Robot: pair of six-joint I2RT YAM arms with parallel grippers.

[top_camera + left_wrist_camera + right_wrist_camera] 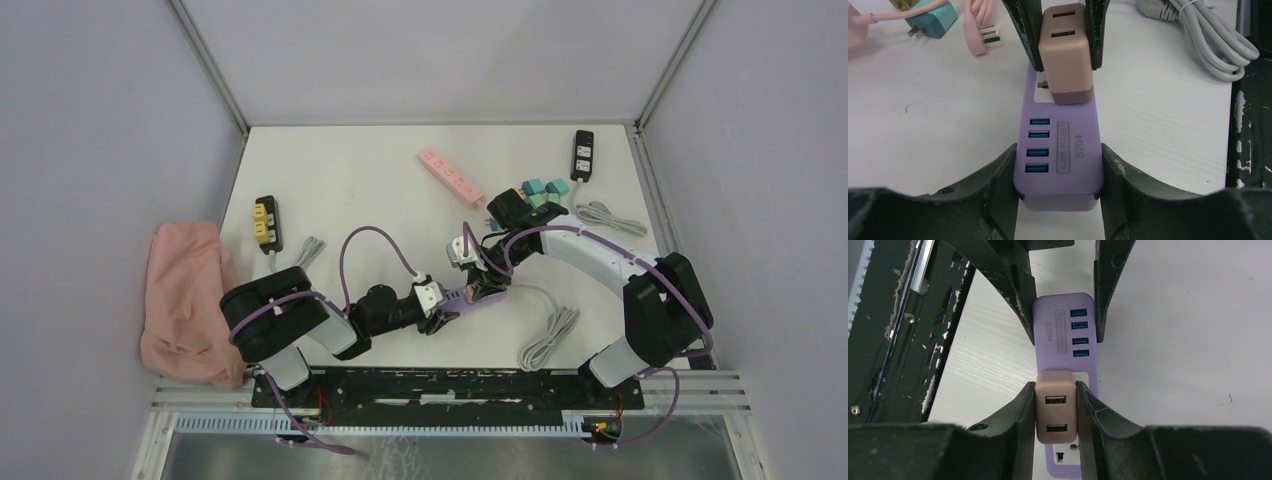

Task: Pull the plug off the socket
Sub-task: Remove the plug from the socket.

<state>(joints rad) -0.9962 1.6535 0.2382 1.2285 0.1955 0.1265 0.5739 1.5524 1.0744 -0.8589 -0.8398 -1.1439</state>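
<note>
Nearest in the left wrist view, the left gripper [1058, 156] is clamped across the short width of the purple USB socket strip [1077, 176], one finger pressed against each long side at the end with the four blue ports. The strip is held up off the white table [923, 130], its long axis running straight away from those fingers. Further along that axis, near the strip's middle, the tan plug [1066, 55] stands up out of the top face, two USB slots on its upper side. The right gripper [1055, 401] is clenched on the plug, its fingers pinching the two side faces and reaching in from the opposite end, so the arms face each other along the strip. The plug therefore probably has to come away upward, at right angles to the long axis, while the left grip holds the strip. Whether the prongs are fully seated cannot be told. Beyond lie a grey cable coil [1208, 40] and a loose teal plug [933, 17].
</note>
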